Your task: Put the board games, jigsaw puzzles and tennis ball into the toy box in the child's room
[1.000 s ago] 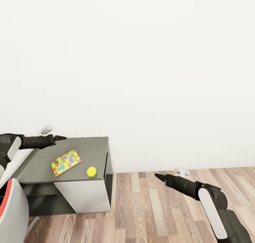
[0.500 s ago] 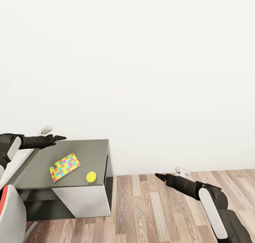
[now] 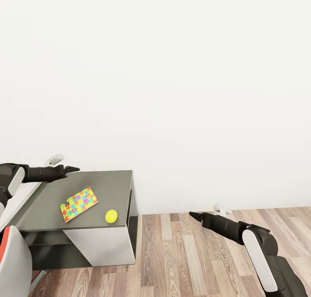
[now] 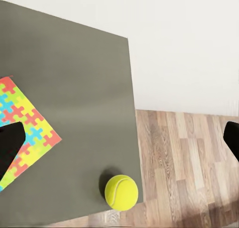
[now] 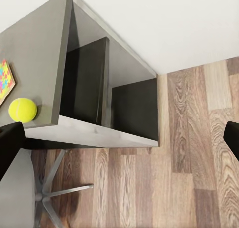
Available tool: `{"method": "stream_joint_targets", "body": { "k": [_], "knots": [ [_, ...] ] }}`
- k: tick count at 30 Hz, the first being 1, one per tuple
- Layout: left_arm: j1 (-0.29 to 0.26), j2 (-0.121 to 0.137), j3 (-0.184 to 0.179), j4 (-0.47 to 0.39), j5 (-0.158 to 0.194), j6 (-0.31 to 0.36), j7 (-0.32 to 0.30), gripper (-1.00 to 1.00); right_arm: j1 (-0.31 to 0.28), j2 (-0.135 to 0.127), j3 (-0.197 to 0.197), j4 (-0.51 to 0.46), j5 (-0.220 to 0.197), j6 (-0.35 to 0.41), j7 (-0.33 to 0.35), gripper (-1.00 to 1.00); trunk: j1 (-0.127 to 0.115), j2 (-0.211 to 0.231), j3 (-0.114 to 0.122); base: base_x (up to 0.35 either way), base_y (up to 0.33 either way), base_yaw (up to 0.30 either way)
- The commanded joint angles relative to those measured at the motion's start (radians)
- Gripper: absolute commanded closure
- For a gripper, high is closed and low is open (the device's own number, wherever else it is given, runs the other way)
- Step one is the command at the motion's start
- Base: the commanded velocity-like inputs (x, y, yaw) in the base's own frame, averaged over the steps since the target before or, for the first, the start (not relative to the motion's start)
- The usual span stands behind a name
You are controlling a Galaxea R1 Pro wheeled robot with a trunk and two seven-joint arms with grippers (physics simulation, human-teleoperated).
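Note:
One jigsaw puzzle (image 3: 79, 203), a flat board of bright interlocking pieces, lies on the table (image 3: 113, 183), whose top looks dark grey here. The yellow tennis ball (image 3: 111, 216) rests near the table's front corner, to the right of the puzzle. My left gripper (image 3: 74, 169) hovers open over the table's back left, above and behind the puzzle (image 4: 25, 133) and apart from the ball (image 4: 121, 192). My right gripper (image 3: 193, 215) hangs open over the wood floor, right of the table, with the ball (image 5: 22, 110) off to its left. The board games, bed and toy box are out of view.
A plain white wall runs behind the table. An office chair (image 3: 13, 262) with a grey seat and red trim stands at the lower left, its star base (image 5: 55, 198) under the table's front. A small white part of my right arm shows near the foot of the wall.
The whole picture shifted slightly early on as the camera moved. The puzzle and ball stay put on the table, and both arms hold their pose.

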Motion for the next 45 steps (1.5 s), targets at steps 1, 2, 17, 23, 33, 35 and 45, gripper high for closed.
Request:
{"method": "stream_joint_targets", "body": {
  "k": [1,2,17,23,33,35,45],
  "knots": [
    [-0.001,0.003,0.003,0.0,-0.016,0.005,0.003,-1.0,-0.001,0.0,-0.001,0.0,0.009,0.005,0.01,-1.0,0.001,-0.002,-0.002,0.0,0.0,0.0],
    [-0.001,0.003,0.003,0.0,-0.026,0.006,0.006,-1.0,0.0,0.0,-0.001,0.0,0.009,0.005,0.01,-1.0,0.001,-0.002,-0.002,0.0,0.0,0.0],
    [0.0,0.017,0.0,0.008,-0.183,0.04,0.069,-1.0,-0.001,-0.001,-0.001,-0.001,0.009,0.004,0.01,-1.0,0.001,-0.002,-0.002,0.0,0.0,0.0],
    [0.001,0.026,0.0,0.016,-0.203,0.039,0.147,-1.0,-0.001,0.0,-0.001,0.0,0.01,0.004,0.009,-1.0,0.001,-0.002,-0.002,0.0,0.0,0.0],
    [0.001,0.018,0.001,0.059,-0.206,0.039,0.299,-1.0,-0.001,0.001,-0.001,0.0,0.012,0.003,0.01,-1.0,0.001,-0.002,-0.002,0.0,0.0,0.0],
    [0.001,0.018,0.004,0.06,-0.206,0.038,0.324,-1.0,-0.001,0.001,-0.001,0.0,0.012,0.003,0.01,-1.0,0.001,-0.002,-0.002,0.0,0.0,0.0],
    [0.001,0.017,0.015,0.063,-0.197,0.035,0.339,-1.0,-0.001,0.001,-0.001,-0.001,0.012,0.004,0.01,-1.0,0.001,-0.002,-0.002,0.0,0.0,0.0]
  ]
}}
